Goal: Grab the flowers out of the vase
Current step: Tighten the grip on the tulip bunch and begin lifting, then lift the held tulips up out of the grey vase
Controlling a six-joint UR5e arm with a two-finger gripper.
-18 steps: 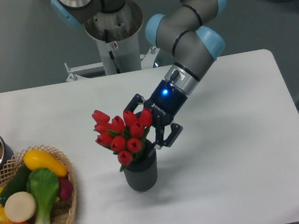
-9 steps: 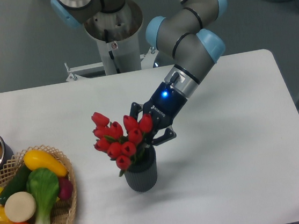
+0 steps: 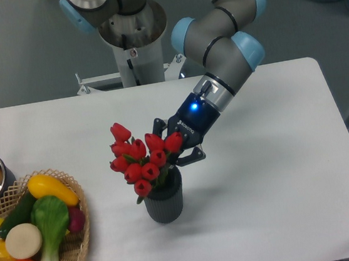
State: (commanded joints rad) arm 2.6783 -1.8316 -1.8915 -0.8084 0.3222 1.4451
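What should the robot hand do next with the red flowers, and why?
Probably lift straight up, slowly. The gripper looks closed around the flowers just above the rim of the vase, though the buds hide the fingertips. The stems are still down inside the vase, which stands upright on the table. A straight pull should slide them out without tipping it.

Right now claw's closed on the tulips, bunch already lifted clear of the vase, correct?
Not quite. The claw is closed on the tulips, but the bunch is not clear: the camera view shows the stems still in the grey vase.
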